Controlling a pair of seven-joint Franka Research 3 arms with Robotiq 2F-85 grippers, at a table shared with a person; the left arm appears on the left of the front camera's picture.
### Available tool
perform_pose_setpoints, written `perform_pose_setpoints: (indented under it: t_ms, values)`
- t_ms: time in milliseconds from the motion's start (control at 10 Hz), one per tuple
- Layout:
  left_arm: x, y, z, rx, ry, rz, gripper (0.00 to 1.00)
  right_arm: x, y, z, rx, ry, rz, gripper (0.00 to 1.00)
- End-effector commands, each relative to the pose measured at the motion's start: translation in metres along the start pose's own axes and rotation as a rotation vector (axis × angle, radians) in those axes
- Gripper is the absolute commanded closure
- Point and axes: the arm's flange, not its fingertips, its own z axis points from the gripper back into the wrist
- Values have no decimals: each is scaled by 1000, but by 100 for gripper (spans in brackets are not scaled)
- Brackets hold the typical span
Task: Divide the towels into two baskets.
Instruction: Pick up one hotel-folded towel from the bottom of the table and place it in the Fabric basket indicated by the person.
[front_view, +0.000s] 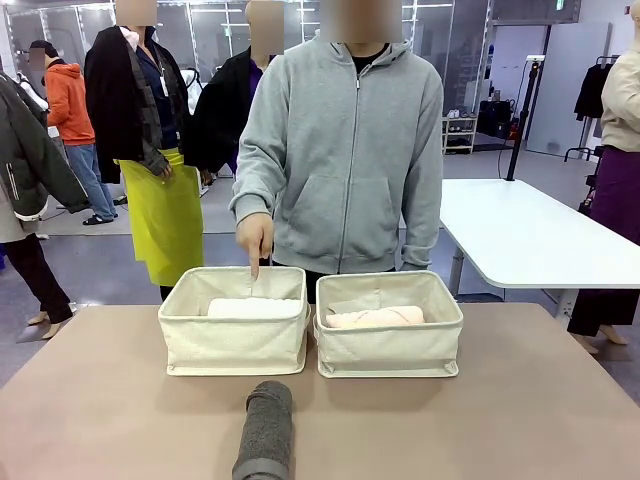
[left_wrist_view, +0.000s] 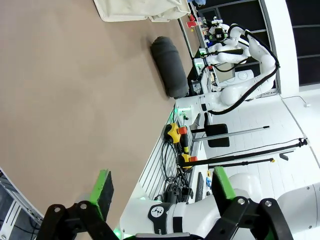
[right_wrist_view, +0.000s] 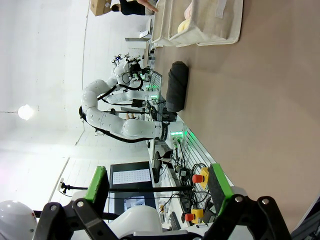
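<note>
Both hands (left_wrist_view: 160, 192) (right_wrist_view: 157, 187) open, above table (left_wrist_view: 75, 100)

A white table (front_view: 530, 235) stands on the grey floor (front_view: 90, 262) beyond the brown tabletop (front_view: 120, 420).

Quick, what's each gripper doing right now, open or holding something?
Left gripper: jaws open, holding nothing.
Right gripper: jaws open, holding nothing.

Bare table (front_view: 100, 400) lies open at lower left and lower right; the grey towel (front_view: 265, 430) blocks bottom centre, two baskets (front_view: 237, 335) and a pointing hand (front_view: 254, 240) mid-frame.
</note>
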Motion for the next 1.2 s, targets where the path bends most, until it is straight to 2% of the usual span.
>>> perform_pose_setpoints:
  t_ms: [0,400,600,900,1100]
  values:
    - [0,0,4,2,-4,-4,0,-3,4,-3,-8,6,-5,0]
    - [0,0,0,0,0,0,0,-3,4,-3,-8,6,-5,0]
    - [23,-28,-30,64,63,-11,0,-3,4,-3,-8,6,-5,0]
    - [48,-79,-61,116,102,2,0,-3,4,-3,-8,6,-5,0]
    - [59,-117,-92,238,164,60,0,-3,4,-3,-8,6,-5,0]
